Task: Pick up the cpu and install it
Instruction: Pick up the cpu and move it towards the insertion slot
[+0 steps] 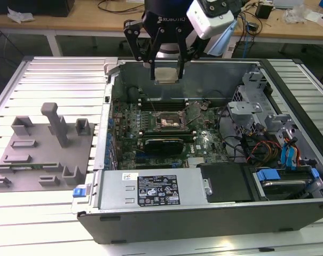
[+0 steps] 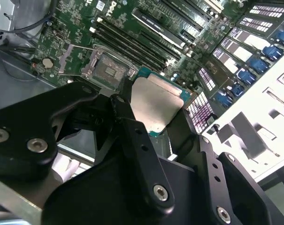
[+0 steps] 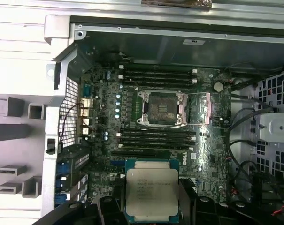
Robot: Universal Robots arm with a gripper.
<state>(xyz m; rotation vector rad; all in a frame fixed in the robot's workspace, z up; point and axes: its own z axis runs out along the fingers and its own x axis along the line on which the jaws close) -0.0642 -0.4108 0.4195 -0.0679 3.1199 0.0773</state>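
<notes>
The end effector (image 1: 166,72) pointed straight down, its two black fingers (image 1: 152,58) closed narrowly on opposite edges of the cpu (image 1: 166,74), which hung flat and about level between them with its pale metal top showing in both wrist views. In the second wrist view the fingers (image 2: 127,117) pinched the cpu (image 2: 158,105) by its sides, and the green rim of the chip showed past them. The arm's wrist stood upright over the end effector, with a white camera housing (image 1: 212,18) fixed to it on the side toward the exterior view's right. The held cpu was well above the socket (image 1: 169,121) and apart from it, not seated. In the first wrist view the cpu (image 3: 151,194) sat off to one side of the socket (image 3: 160,108), with a bank of memory slots (image 3: 156,138) between the two. The socket showed its dark centre uncovered inside a metal frame. Around the socket spread the green motherboard (image 1: 204,141), lying inside an open computer case (image 1: 204,221). A labelled power supply (image 1: 156,189) lay nearer the exterior camera than the socket, and drive bays with blue tabs (image 1: 268,175) were toward the exterior view's right of it. A grey fixture (image 1: 44,154) of plastic blocks stood on the slatted desk (image 1: 22,213), well away from the socket toward the exterior view's left.
</notes>
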